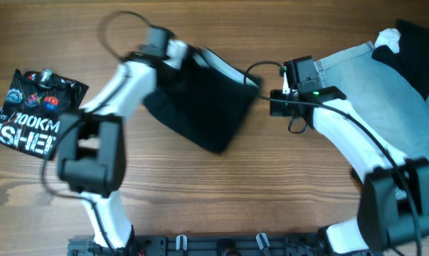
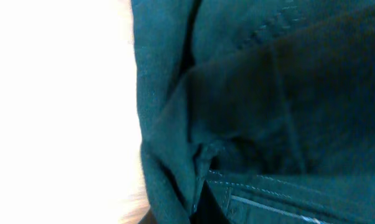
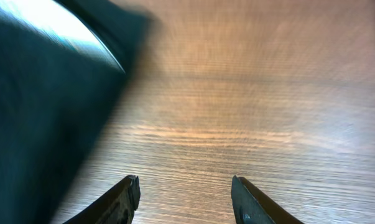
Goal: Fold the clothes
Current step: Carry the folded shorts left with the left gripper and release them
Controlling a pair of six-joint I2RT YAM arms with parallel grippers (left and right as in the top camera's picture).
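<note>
The large black garment (image 1: pixel 200 99) is being moved by my left gripper in the middle of the table. White trim shows along its upper right edge (image 1: pixel 232 69). My left gripper (image 1: pixel 175 51) is at its top left corner and looks shut on it. The left wrist view is filled with dark stitched fabric (image 2: pixel 268 112), and the fingertips show at the bottom there. My right gripper (image 1: pixel 267 103) is open and empty just right of the garment. In the right wrist view its fingers (image 3: pixel 184 183) are over bare wood with the black garment (image 3: pixel 44 118) to their left. Light-blue denim (image 1: pixel 363 67) lies at the far right.
A black printed shirt (image 1: pixel 33 110) lies flat at the left edge. Another black garment with a white patch (image 1: pixel 417 43) lies on the denim at the top right corner. The wooden table (image 1: pixel 257 185) shows bare at the front.
</note>
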